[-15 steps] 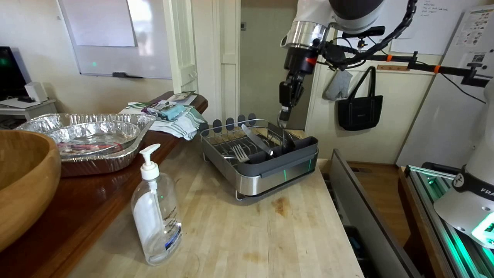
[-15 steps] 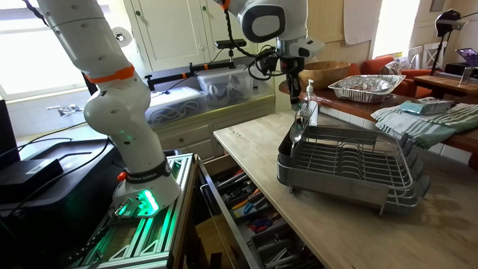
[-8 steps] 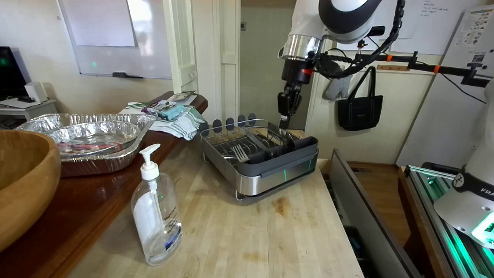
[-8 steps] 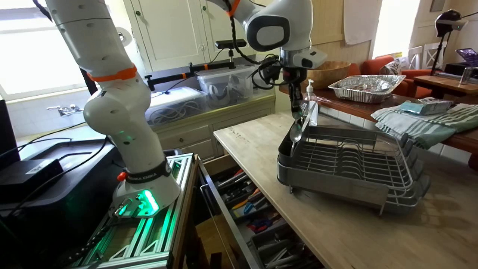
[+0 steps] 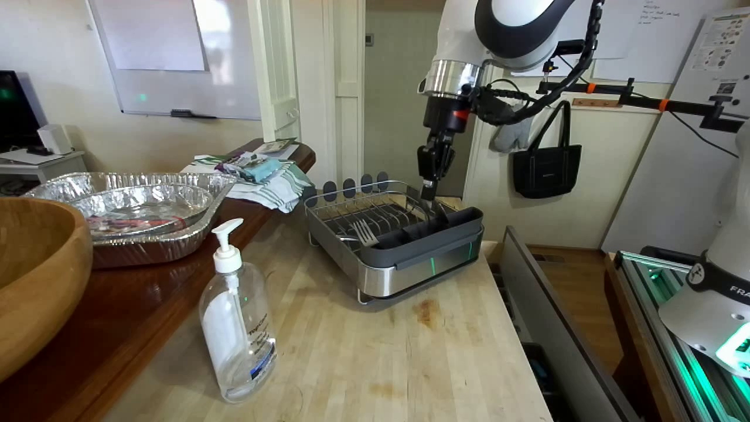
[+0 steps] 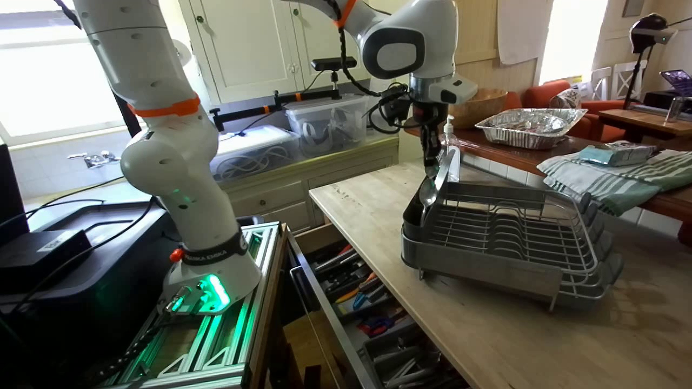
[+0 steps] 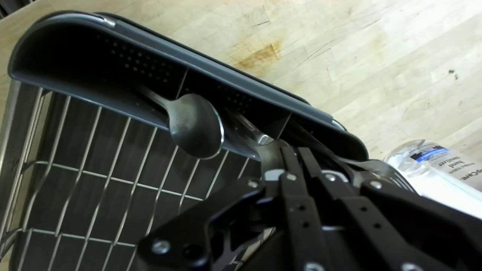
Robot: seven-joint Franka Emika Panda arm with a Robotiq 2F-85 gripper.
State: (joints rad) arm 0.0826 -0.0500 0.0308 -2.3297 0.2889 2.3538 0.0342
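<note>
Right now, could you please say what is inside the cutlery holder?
At least a spoon, a knife and a fork; their lower ends are hidden inside the dark holder.

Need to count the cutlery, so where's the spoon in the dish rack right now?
In an exterior view, the spoon leans in the dark cutlery caddy at the left end of the dish rack, its head just below the gripper in that picture.

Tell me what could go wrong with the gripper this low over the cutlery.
The gripper might snag the fork that leans out of the cutlery holder below it. It could also knock the spoon, whose bowl juts out over the dish rack, and perhaps tip it loose.
</note>
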